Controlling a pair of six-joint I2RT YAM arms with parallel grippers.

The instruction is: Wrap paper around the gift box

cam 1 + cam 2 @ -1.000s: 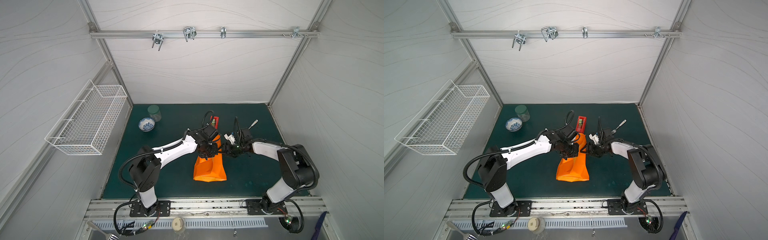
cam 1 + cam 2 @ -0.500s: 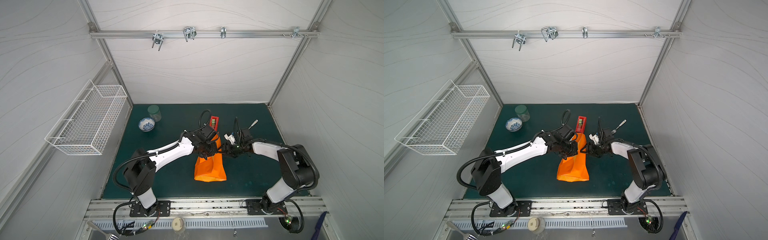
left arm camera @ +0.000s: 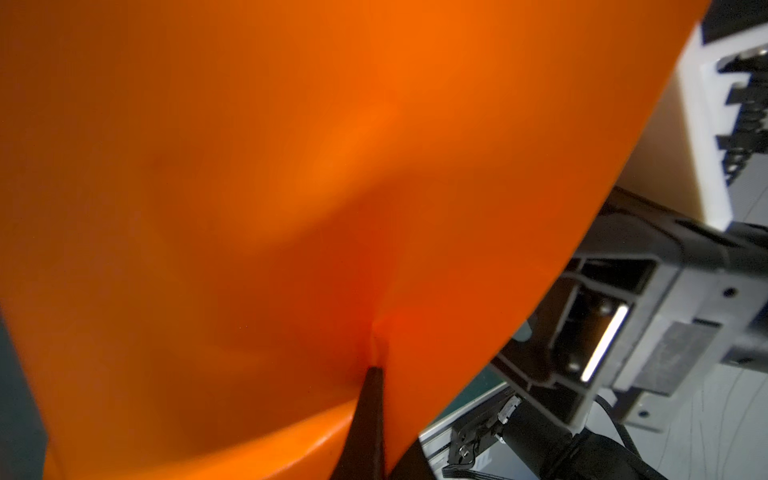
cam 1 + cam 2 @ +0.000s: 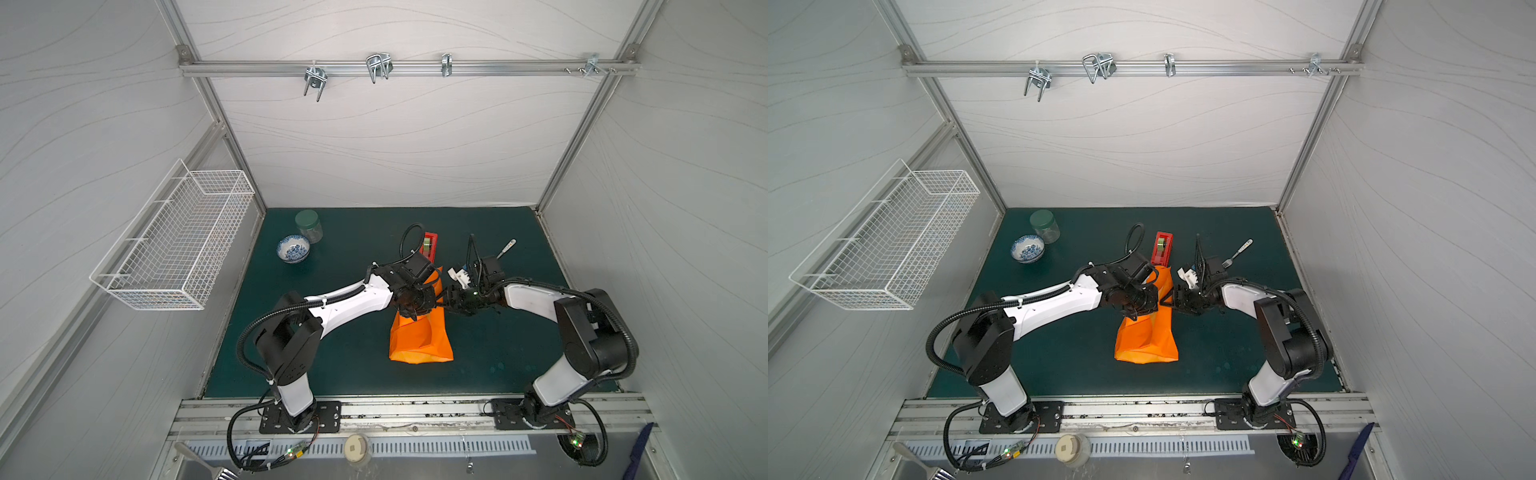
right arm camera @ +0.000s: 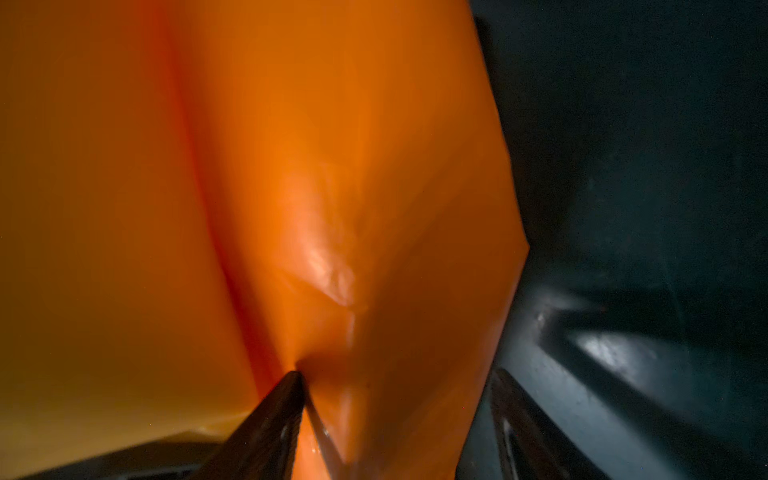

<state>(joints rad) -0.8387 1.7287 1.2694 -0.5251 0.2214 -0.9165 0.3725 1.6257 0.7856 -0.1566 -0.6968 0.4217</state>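
There's the green tabletop (image 4: 340, 353), and in the middle of it the paper (image 4: 419, 340). It's one big orange sheet folded into a wedge-shaped bundle, with the wide end lying toward the arm bases and the narrow far end gathered between the two arms.

No sign of the gift box in any view; my guess is it sits inside that bundle, under the orange.

The left pincer (image 3: 374, 374) is clenched tight on a pinch of the sheet, and the left wrist view shows the paper puckering into its tips. The right pincer (image 5: 397, 374) is released, jaws wide, with a flap of paper running between them and one finger (image 5: 272, 415) touching it.

Just past the paper's far end stands the red tape dispenser (image 4: 1163, 247).

The sheet looks thin, glossy, light and slippery, so it'll crease easily and could tear at a point grip. Best to take it along a fold edge and pull gently, letting the box's stiff corners shape it.
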